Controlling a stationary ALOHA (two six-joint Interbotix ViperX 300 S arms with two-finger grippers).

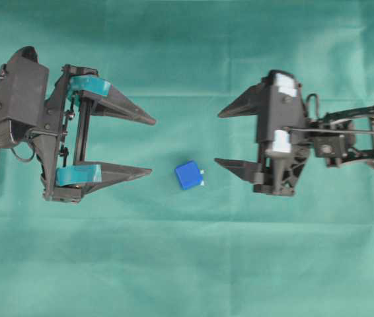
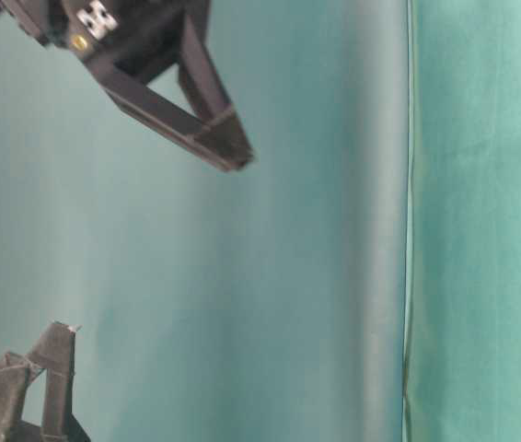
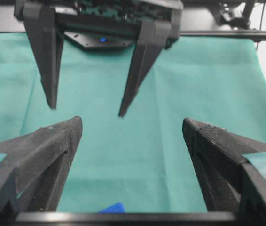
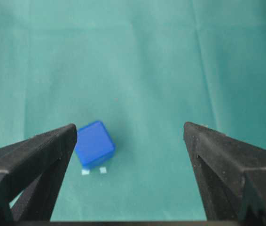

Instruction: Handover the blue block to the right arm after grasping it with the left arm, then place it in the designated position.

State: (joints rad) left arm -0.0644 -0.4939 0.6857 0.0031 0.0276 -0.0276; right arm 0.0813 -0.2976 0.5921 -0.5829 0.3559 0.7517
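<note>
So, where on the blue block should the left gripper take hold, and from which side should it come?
Grip the blue block across two opposite flat side faces, coming down from above. It lies free on the green cloth, rotated a little, so the open left gripper would probably need a slight wrist turn to meet the faces squarely.

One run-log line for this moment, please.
blue block: on cloth, over white marks | left gripper: open, empty | right gripper: open, empty | block between grippers, untouched
</note>
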